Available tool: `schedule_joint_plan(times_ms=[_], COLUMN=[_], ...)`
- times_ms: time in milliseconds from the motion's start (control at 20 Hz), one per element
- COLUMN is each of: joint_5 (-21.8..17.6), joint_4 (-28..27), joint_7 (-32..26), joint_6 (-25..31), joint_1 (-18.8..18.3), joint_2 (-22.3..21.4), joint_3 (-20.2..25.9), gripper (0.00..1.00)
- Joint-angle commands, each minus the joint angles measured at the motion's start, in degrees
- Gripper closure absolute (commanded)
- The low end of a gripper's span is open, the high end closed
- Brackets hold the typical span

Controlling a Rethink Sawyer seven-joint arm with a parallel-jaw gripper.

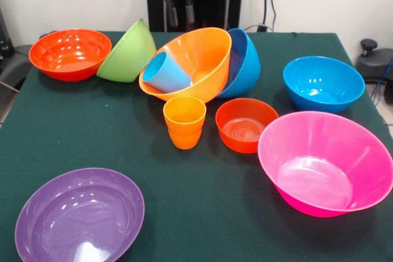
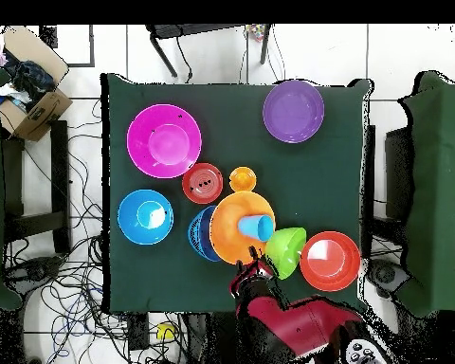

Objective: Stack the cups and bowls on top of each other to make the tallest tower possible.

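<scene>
Nearest you, the purple bowl [image 1: 80, 216] sits empty on the green bench [image 1: 202, 213], well apart from the orange bowl [image 1: 196, 59]. The large pink bowl [image 1: 325, 164] is empty too. That tipped orange bowl holds the light blue cup [image 1: 164, 73] and leans against a blue bowl [image 1: 245, 62]. An orange cup [image 1: 184, 121] stands just before it. The pincer [image 1: 182, 10] is open.

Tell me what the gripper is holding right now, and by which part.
Nothing. The gripper hangs at the table's far edge behind the tilted orange bowl, with nothing between its fingers and touching none of the bowls or cups.
</scene>
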Motion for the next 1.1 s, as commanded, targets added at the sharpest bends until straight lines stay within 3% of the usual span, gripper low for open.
schedule_joint_plan(times_ms=[50, 450, 650, 750, 1100], joint_5=[-2.05, -4.13, -6.76, -8.61, -12.20], joint_4=[1.74, -1.24, -2.21, -3.56, -3.62], joint_7=[5.84, 4.66, 3.07, 1.38, 3.43], joint_6=[7.45, 4.02, 4.02, 3.08, 5.85], joint_1=[2.54, 6.89, 8.82, 11.51, 11.54], joint_2=[-3.84, 0.52, 2.36, 4.19, 4.87], joint_3=[6.73, 2.45, 2.43, 1.13, 3.27], gripper=[0.00, 0.00, 0.00, 0.00, 0.00])
